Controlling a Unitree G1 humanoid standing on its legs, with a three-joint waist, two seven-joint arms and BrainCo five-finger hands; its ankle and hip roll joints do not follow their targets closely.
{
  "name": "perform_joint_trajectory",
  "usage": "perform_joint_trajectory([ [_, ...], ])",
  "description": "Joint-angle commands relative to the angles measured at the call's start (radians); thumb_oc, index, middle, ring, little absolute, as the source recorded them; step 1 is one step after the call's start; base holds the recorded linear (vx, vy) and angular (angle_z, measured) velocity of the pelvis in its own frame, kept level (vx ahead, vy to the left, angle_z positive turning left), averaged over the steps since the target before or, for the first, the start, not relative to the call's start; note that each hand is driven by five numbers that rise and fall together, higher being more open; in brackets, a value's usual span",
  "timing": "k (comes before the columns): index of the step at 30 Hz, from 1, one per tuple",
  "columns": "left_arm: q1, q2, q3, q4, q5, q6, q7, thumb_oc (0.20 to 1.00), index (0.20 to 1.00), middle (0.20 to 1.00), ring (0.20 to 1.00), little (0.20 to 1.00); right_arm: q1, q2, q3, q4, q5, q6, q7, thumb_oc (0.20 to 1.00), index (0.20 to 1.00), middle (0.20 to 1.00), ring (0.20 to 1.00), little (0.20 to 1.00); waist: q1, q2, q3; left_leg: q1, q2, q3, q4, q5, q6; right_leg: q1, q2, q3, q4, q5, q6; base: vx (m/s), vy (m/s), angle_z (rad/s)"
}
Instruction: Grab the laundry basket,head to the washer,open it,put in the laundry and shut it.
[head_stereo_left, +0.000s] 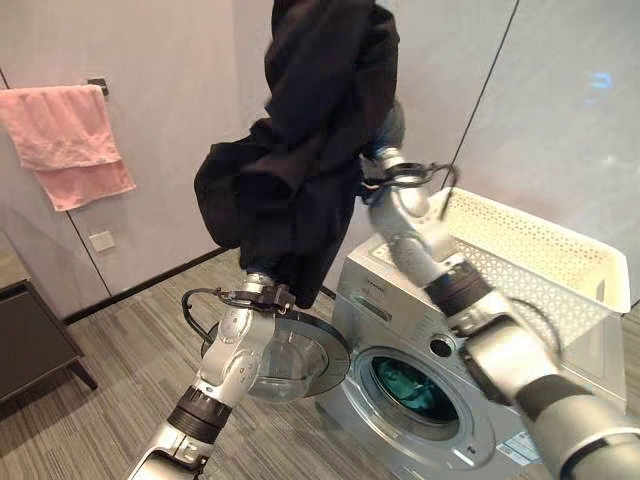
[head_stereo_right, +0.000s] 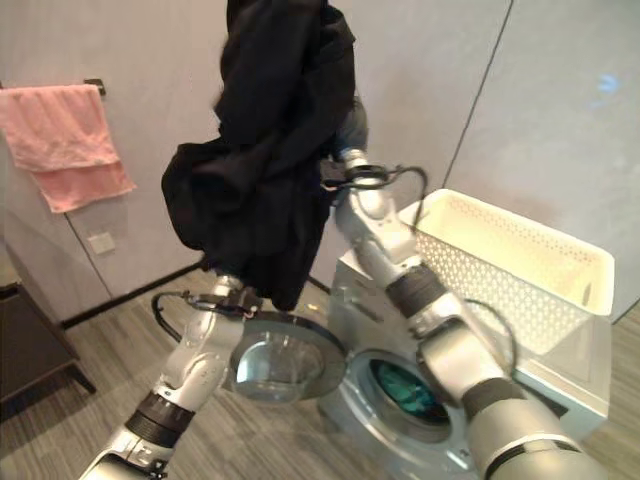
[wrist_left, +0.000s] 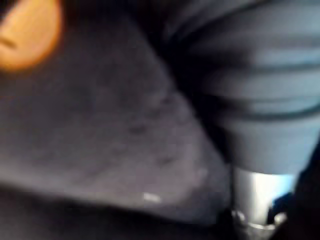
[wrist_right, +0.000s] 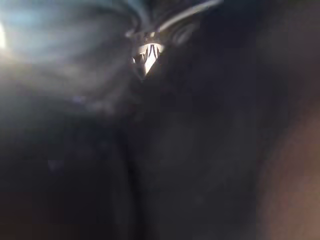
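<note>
Both robot hands are raised into a black garment (head_stereo_left: 295, 150), and the cloth hides the fingers of the left one, so it cannot be told whether the left robot hand is spread, pressed together or pinching the fabric; the right one is nearly closed on the fabric. Left robot hand (head_stereo_left: 262, 283): the wrist enters the lower hem of the garment, above the open washer door (head_stereo_left: 285, 358). Right robot hand (head_stereo_left: 385, 128): its dark cover shows at the right edge of the garment, higher than the left one. Both wrist views show dark cloth directly against the camera.

The black garment hangs in a bunched mass between the two arms, well above the floor (head_stereo_left: 110, 410), with its top past the upper edge of the head views.

The washer (head_stereo_left: 400, 390) stands at lower right. Its round door is swung open toward the left, with the glass bowl facing sideways. Teal fabric (head_stereo_left: 410, 392) lies inside the drum opening.

The white laundry basket (head_stereo_left: 530, 255) rests on top of the washer, behind the right arm.

A pink towel (head_stereo_left: 70, 140) hangs on the wall at upper left. A dark cabinet (head_stereo_left: 30, 340) stands at the left edge on the floor.
</note>
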Motion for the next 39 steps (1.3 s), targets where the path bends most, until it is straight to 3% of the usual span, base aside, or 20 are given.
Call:
perform_joint_trajectory([
  [1, -0.023, 0.033, 0.005, -0.083, -0.012, -0.075, -0.069, 1.000, 1.000, 1.000, 1.000, 1.000, -0.149, -0.048, 0.020, 0.026, -0.102, -0.018, 0.064, 0.200, 0.200, 0.200, 0.200, 0.200, 0.023, -0.009, 0.021, 0.007, -0.054, -0.005, 0.080, -0.112, 0.014, -0.007, 0.000, 0.069, 0.005, -0.027, 0.032, 0.00, 0.000, 0.00],
  [2, -0.018, 0.037, 0.006, -0.080, -0.006, -0.074, -0.073, 1.000, 1.000, 1.000, 1.000, 1.000, -0.160, -0.074, 0.058, 0.009, -0.163, -0.010, 0.104, 0.200, 0.200, 0.200, 0.200, 0.200, 0.020, -0.010, 0.021, 0.007, -0.054, -0.004, 0.080, -0.112, 0.014, -0.007, -0.001, 0.070, 0.006, -0.027, 0.033, 0.00, 0.000, 0.00],
  [3, -0.010, 0.047, 0.018, -0.079, 0.014, -0.076, -0.087, 1.000, 1.000, 1.000, 1.000, 1.000, -0.184, -0.201, 0.151, -0.033, -0.280, -0.003, 0.137, 0.200, 0.200, 0.200, 0.200, 0.200, 0.013, -0.010, 0.019, 0.009, -0.055, -0.001, 0.078, -0.112, 0.013, -0.006, -0.001, 0.070, 0.006, -0.027, 0.035, 0.00, 0.000, 0.00],
  [6, 0.002, 0.060, 0.021, -0.084, 0.015, -0.072, -0.111, 1.000, 1.000, 1.000, 1.000, 1.000, -0.217, -0.280, 0.251, -0.076, -0.383, -0.004, 0.208, 0.200, 0.200, 0.200, 0.200, 0.200, 0.009, -0.007, 0.020, 0.016, -0.054, 0.002, 0.084, -0.115, 0.011, -0.001, 0.002, 0.072, 0.007, -0.028, 0.037, 0.01, 0.005, 0.00],
  [14, 0.000, 0.062, 0.001, -0.088, 0.024, -0.046, -0.133, 1.000, 1.000, 1.000, 1.000, 1.000, -0.136, -0.357, 0.302, -0.232, -0.290, 0.000, 0.324, 0.200, 0.200, 0.200, 0.200, 0.200, 0.004, -0.005, 0.022, 0.011, -0.059, 0.007, 0.089, -0.117, 0.012, -0.004, -0.004, 0.070, 0.007, -0.027, 0.041, 0.01, 0.009, -0.06],
  [16, -0.013, 0.055, -0.013, -0.081, 0.022, -0.039, -0.125, 1.000, 1.000, 1.000, 1.000, 1.000, -0.065, -0.325, 0.266, -0.250, -0.206, 0.015, 0.332, 0.200, 0.200, 0.200, 0.200, 0.200, 0.000, -0.002, 0.025, 0.009, -0.059, 0.007, 0.096, -0.122, 0.012, -0.003, -0.005, 0.070, 0.008, -0.029, 0.040, 0.00, 0.000, 0.00],
  [26, -0.043, 0.024, -0.017, -0.081, -0.008, -0.033, -0.101, 1.000, 1.000, 1.000, 1.000, 1.000, 0.028, -0.230, 0.218, -0.273, -0.203, 0.047, 0.307, 0.200, 0.200, 0.200, 0.200, 0.200, -0.022, 0.001, 0.031, 0.019, -0.055, 0.018, 0.099, -0.132, 0.016, -0.004, 0.001, 0.086, 0.018, -0.038, 0.034, 0.00, 0.001, -0.01],
  [27, -0.049, 0.018, -0.022, -0.083, -0.025, -0.029, -0.107, 0.815, 0.815, 0.815, 0.815, 0.815, 0.057, -0.195, 0.202, -0.265, -0.173, 0.051, 0.308, 0.200, 0.200, 0.200, 0.200, 0.200, -0.023, 0.000, 0.031, 0.020, -0.056, 0.018, 0.099, -0.132, 0.017, -0.002, 0.002, 0.087, 0.016, -0.039, 0.034, 0.00, 0.000, 0.00],
  [28, -0.057, 0.016, -0.022, -0.071, -0.028, -0.035, -0.098, 0.200, 0.200, 0.200, 0.200, 0.200, 0.073, -0.188, 0.199, -0.265, -0.164, 0.049, 0.307, 0.373, 0.373, 0.373, 0.373, 0.373, -0.022, 0.000, 0.033, 0.020, -0.055, 0.018, 0.100, -0.131, 0.017, -0.002, 0.003, 0.087, 0.017, -0.039, 0.034, 0.00, 0.000, 0.00],
  [29, -0.052, 0.015, -0.024, -0.078, -0.038, -0.033, -0.105, 0.200, 0.200, 0.200, 0.200, 0.200, 0.075, -0.186, 0.197, -0.267, -0.160, 0.048, 0.306, 0.702, 0.702, 0.702, 0.702, 0.702, -0.021, -0.001, 0.033, 0.020, -0.055, 0.019, 0.100, -0.132, 0.017, -0.002, 0.003, 0.088, 0.016, -0.039, 0.034, 0.00, 0.000, 0.00],
  [30, -0.051, 0.015, -0.024, -0.079, -0.038, -0.032, -0.105, 0.200, 0.200, 0.200, 0.200, 0.200, 0.075, -0.186, 0.197, -0.267, -0.160, 0.048, 0.306, 0.884, 0.884, 0.884, 0.884, 0.884, -0.021, -0.001, 0.033, 0.020, -0.055, 0.019, 0.100, -0.132, 0.017, -0.002, 0.003, 0.088, 0.016, -0.039, 0.034, 0.00, 0.000, 0.00],
  [31, -0.040, 0.009, -0.023, -0.088, -0.052, -0.030, -0.116, 0.200, 0.200, 0.200, 0.200, 0.200, 0.081, -0.183, 0.200, -0.274, -0.148, 0.049, 0.317, 1.000, 1.000, 1.000, 1.000, 1.000, -0.021, -0.002, 0.032, 0.022, -0.056, 0.020, 0.099, -0.132, 0.018, -0.002, 0.003, 0.089, 0.016, -0.039, 0.034, 0.00, 0.000, 0.00],
  [39, -0.007, 0.012, -0.011, -0.082, -0.038, -0.031, -0.136, 0.200, 0.200, 0.200, 0.200, 0.200, 0.124, -0.203, 0.157, -0.303, -0.147, 0.036, 0.322, 1.000, 1.000, 1.000, 1.000, 1.000, -0.020, -0.003, 0.032, 0.021, -0.058, 0.020, 0.106, -0.136, 0.020, -0.002, 0.001, 0.094, 0.019, -0.040, 0.035, 0.00, 0.000, 0.00],
])
